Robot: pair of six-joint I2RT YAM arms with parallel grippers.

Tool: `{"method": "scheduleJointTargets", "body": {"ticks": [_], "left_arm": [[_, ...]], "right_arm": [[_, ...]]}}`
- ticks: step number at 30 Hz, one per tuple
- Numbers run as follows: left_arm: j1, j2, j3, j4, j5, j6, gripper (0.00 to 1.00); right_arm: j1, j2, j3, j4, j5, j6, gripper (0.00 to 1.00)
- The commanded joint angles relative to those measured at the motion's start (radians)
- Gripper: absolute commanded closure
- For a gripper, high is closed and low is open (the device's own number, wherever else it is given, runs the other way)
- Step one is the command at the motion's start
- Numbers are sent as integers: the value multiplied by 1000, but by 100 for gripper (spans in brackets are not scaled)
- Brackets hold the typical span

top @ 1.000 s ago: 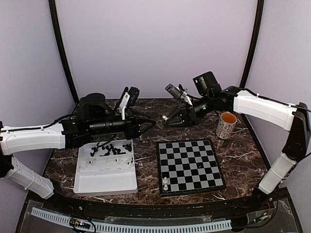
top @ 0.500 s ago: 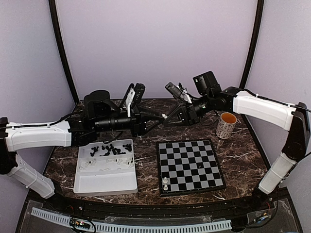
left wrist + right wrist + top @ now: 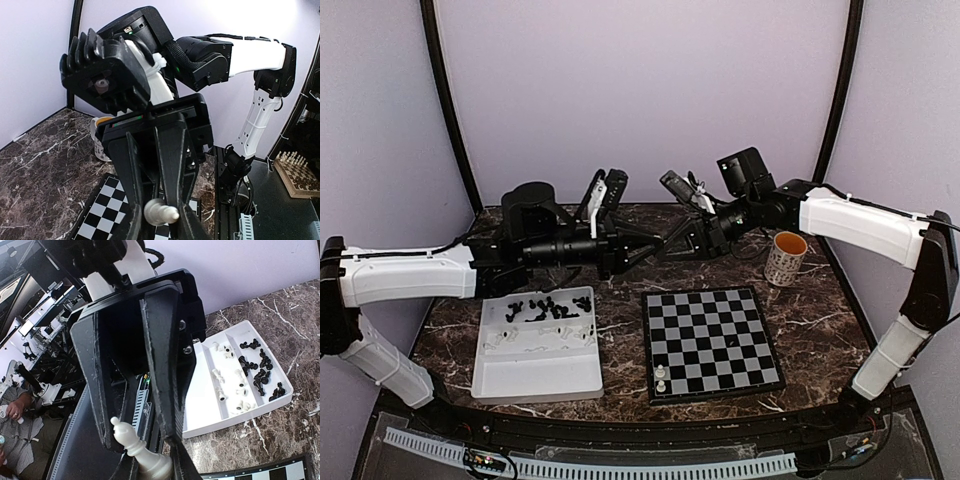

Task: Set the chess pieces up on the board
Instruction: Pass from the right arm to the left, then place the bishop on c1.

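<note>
Top external view: the left gripper (image 3: 656, 243) and the right gripper (image 3: 668, 244) meet tip to tip in the air above the table (image 3: 820, 320), behind the far-left corner of the board (image 3: 713, 340).
Right gripper: its jaws are nearly closed and clamped on the base of a white piece (image 3: 145, 457). In the right wrist view its own fingertips (image 3: 182, 470) press the piece from both sides.
Left gripper: its jaws are part-way apart, with one finger on either side of the piece's head. A gap shows on one side and no firm grip can be seen.
White piece: it is held aloft between the two tools, head pointing towards the left gripper, well above board and tray.
Board: it lies flat towards the front edge, right of centre, with its whole thin black border in sight. Two white pieces (image 3: 661, 379) stand on the near-left corner squares and the other squares lie open.
Tray (image 3: 535, 375): white, left of the board, with a strip of marble between them. Black pieces (image 3: 552, 306) sit in the far compartments and white pieces (image 3: 535, 337) in the row nearer.
Mug (image 3: 785, 258): it stands beyond the board's far-right corner, apart from the board and near the table's right edge.
Writing: the mug's pattern is too small to read. A coloured strip (image 3: 127, 120) on the right gripper's body is too blurred to read.
Open room: bare marble runs in front of the tray, between tray and board, and right of the board.
</note>
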State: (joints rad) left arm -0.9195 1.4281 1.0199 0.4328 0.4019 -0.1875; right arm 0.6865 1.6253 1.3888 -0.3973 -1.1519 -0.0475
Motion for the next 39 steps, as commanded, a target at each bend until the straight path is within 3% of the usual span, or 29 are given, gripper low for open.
{"method": "scheduleJointTargets", "body": {"ticks": [1,11,18,22,28,33,39], "left_arm": [[-7,8,43,26,23,-3,73],[-5,17,58,17,30,-4,87],[-6,0,63,-91,-12,57,91],[-12,6,50,-152,-9,83,91],[-93,68,76,-278,-46,195,91],[-195,170,116,-386,-106,326,91],[-280,275,124,-426,-129,418,91]], "right_arm": [[-2,0,-11,7,-9,-13,95],[-4,-3,-12,-9,-5,-35,93],[-99,-109,-3,-356,128,-395,56],[-216,-205,-80,-473,187,-546,49],[-394,-358,-333,-285,367,-497,49],[-502,-389,-506,-89,376,-422,48],[-519,-388,-523,-63,462,-435,49]]}}
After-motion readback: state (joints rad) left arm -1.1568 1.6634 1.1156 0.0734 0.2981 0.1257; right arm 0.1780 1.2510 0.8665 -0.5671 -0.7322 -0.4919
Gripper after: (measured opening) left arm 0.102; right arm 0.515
